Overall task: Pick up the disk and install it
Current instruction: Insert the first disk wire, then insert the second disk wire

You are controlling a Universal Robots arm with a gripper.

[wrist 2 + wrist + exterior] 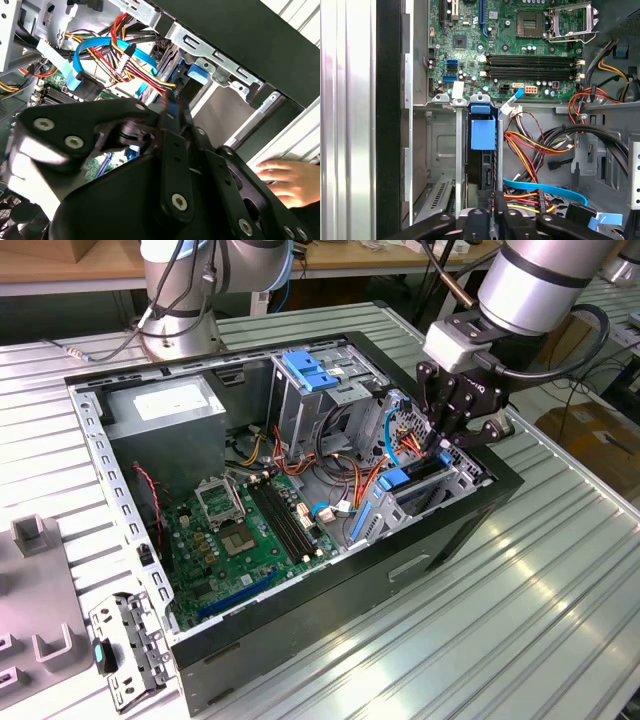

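The gripper [492, 220] grips the disk [483, 150] edge-on, jaws clamped narrow on its rear end, and it sits still in the drive bay [440, 150]; beyond lie tangled cables [540, 145], then the motherboard [505, 45].

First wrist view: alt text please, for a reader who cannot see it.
The dark hard drive with bright blue carrier rails stands on edge in a grey metal drive bay of an open computer case, directly ahead of the black gripper. Beyond lie a green motherboard and red, yellow and orange cables.
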